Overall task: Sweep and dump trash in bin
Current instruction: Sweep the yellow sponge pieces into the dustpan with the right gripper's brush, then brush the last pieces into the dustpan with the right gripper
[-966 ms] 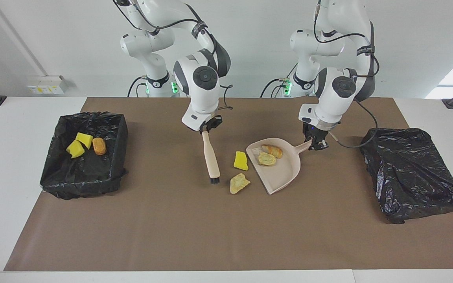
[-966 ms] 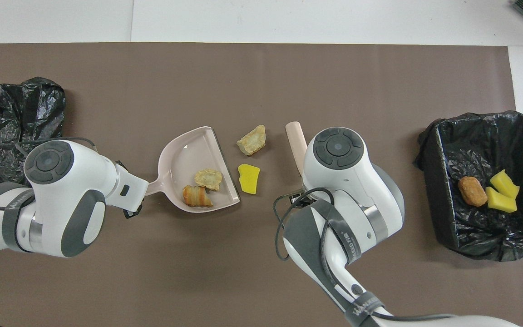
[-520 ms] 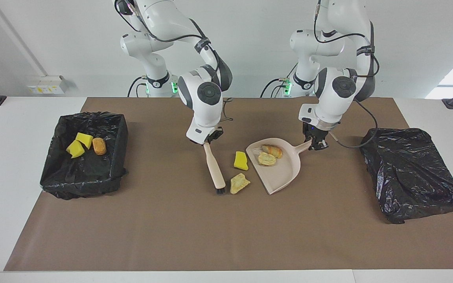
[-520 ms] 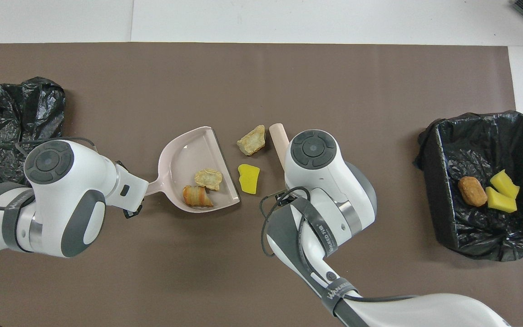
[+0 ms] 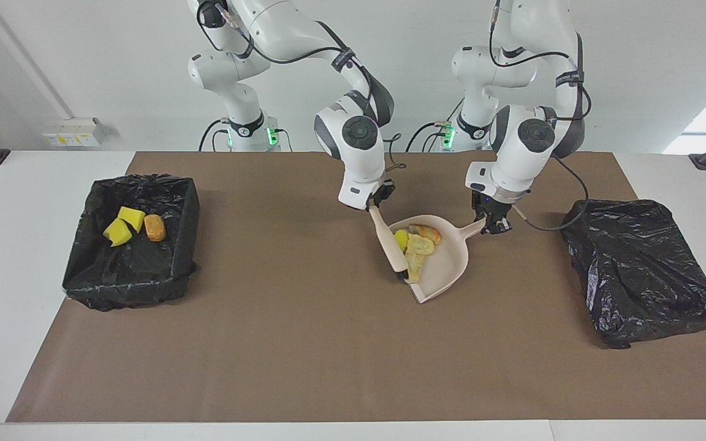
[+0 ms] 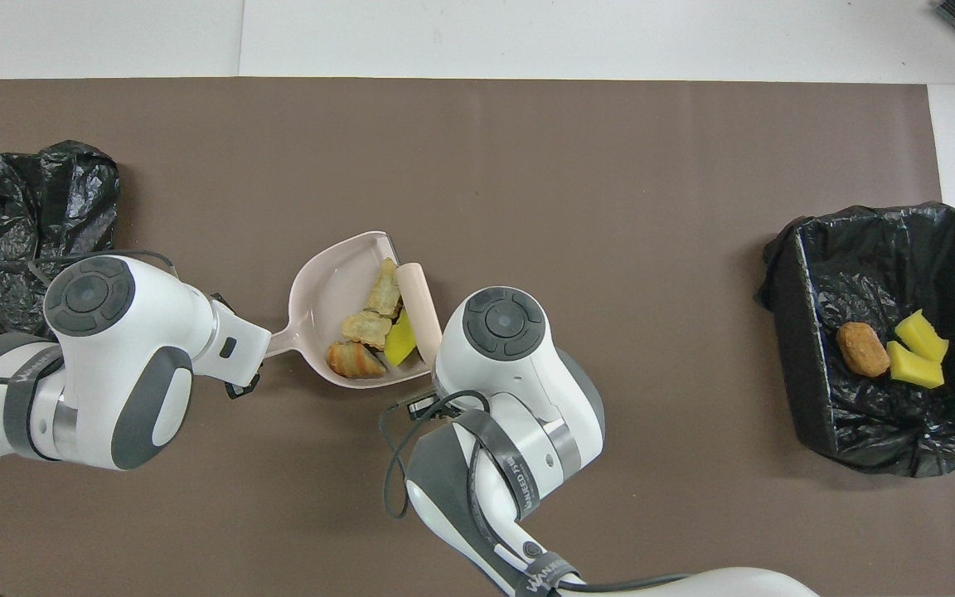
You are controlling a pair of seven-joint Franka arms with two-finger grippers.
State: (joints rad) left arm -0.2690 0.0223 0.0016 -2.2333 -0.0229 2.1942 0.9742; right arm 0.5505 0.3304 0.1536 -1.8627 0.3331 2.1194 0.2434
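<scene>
My left gripper (image 5: 491, 224) is shut on the handle of the beige dustpan (image 5: 445, 266), which lies flat mid-table. My right gripper (image 5: 377, 199) is shut on the beige brush (image 5: 390, 242), whose bristle end rests at the pan's open mouth. In the pan lie a yellow sponge wedge (image 5: 401, 239) and three tan lumps (image 5: 418, 250). In the overhead view the brush (image 6: 418, 300) lies along the pan's (image 6: 322, 286) mouth with this trash (image 6: 367, 327) just inside. The black-lined bin (image 5: 185, 226) at the right arm's end holds two yellow wedges (image 5: 124, 224) and the orange-brown nugget (image 5: 155, 227).
A crumpled black plastic bag (image 5: 641, 269) lies at the left arm's end of the brown mat (image 5: 304, 355). The bin (image 6: 794, 332) sits about an arm's length from the dustpan, with bare mat between them.
My right gripper swept the brush toward the dustpan. It pushed the yellow wedge and the loose tan lump off the mat into the pan. The left gripper and pan stayed still.
</scene>
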